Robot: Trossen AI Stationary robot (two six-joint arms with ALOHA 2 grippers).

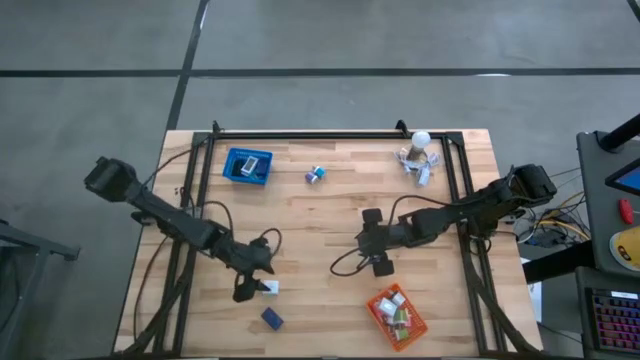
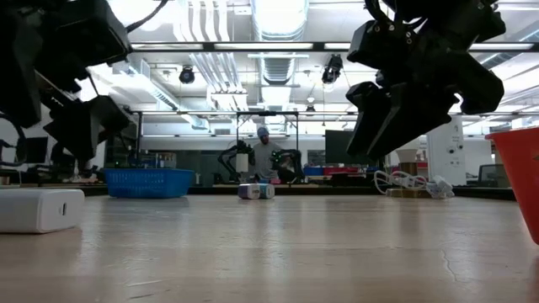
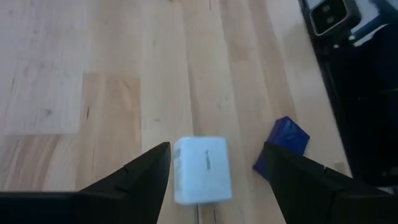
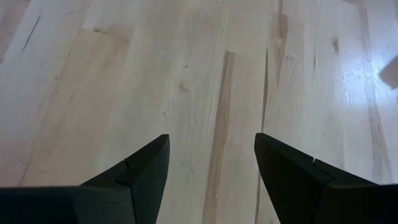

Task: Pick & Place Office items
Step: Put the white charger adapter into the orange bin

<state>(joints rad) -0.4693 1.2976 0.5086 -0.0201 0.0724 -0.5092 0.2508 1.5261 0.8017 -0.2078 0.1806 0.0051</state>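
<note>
A white box [image 3: 202, 169] lies flat on the table between the spread fingers of my left gripper [image 3: 216, 148], which is open and hovers over it near the table's near edge [image 1: 255, 285]. In the low view the box [image 2: 40, 209] rests on the wood with the left gripper [image 2: 80, 126] above it. A dark blue block [image 3: 283, 146] lies just beyond the box, closer to the near edge [image 1: 272, 318]. My right gripper [image 1: 377, 241] is open over bare wood [image 4: 211, 138] at mid-table. Two small items [image 1: 316, 175] sit toward the far edge.
A blue mesh basket [image 1: 247, 165] with a white item stands far left. An orange mesh basket [image 1: 397, 315] holding several items stands near right, close to my right gripper. The white ball-topped clip cluster [image 1: 418, 155] sits far right. A person [image 2: 263, 156] stands in the room behind.
</note>
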